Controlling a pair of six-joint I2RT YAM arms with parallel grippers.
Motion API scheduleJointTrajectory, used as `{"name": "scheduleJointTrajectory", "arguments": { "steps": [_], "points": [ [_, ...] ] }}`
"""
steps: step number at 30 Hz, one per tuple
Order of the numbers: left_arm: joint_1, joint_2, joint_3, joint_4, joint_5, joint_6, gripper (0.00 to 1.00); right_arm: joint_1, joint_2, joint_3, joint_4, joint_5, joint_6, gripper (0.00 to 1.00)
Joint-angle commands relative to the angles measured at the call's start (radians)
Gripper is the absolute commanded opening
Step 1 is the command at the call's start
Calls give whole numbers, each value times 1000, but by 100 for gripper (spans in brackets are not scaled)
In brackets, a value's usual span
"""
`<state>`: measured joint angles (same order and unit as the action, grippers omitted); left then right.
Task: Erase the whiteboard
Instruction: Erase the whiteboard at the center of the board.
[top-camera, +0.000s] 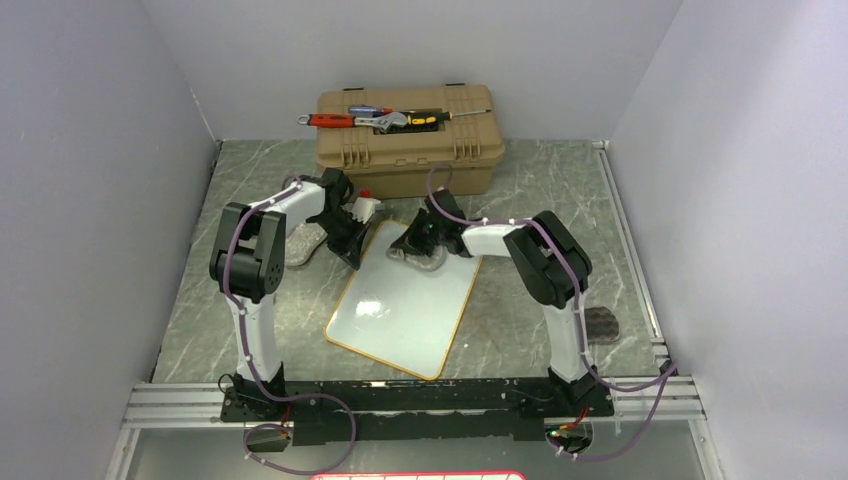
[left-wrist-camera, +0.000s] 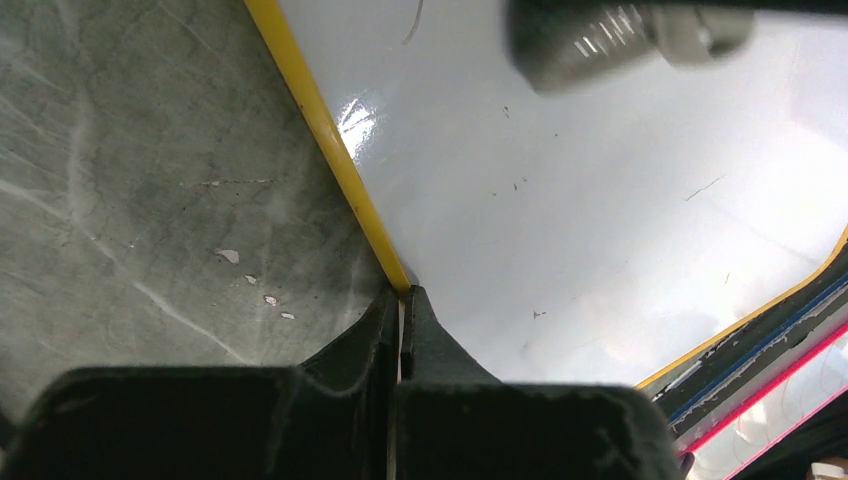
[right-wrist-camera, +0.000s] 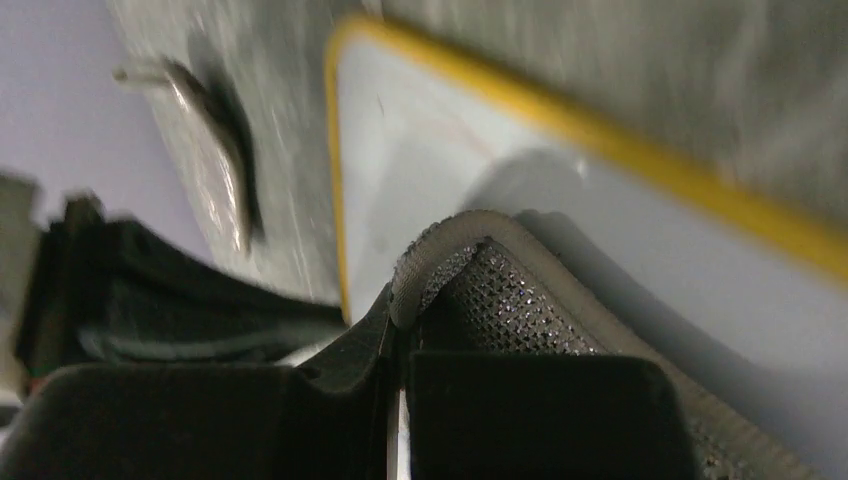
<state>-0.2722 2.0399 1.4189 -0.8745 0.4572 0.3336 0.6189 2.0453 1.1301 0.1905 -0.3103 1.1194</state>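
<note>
My left gripper (left-wrist-camera: 402, 292) has its fingers pressed together, tips right at the yellow rim of the whiteboard (left-wrist-camera: 560, 200). The board spreads ahead and to the right of them, and the marbled table (left-wrist-camera: 150, 200) lies to their left. My right gripper (right-wrist-camera: 397, 315) pinches a grey mesh cloth (right-wrist-camera: 500, 290), which rests on the board's white surface, a rounded corner just ahead.

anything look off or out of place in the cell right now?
Nothing damaged or spilled. The whiteboard lies skewed to the table edges, and faint dark specks show on it in the left wrist view. Loose hand tools sit on the toolbox lid.
</note>
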Motion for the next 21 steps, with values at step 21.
{"name": "scheduleJointTrajectory", "arguments": {
  "steps": [21],
  "points": [
    [-33, 66, -105, -39, -32, 22, 3, -30, 231, 329, -216, 166, -99, 0]
  ]
}}
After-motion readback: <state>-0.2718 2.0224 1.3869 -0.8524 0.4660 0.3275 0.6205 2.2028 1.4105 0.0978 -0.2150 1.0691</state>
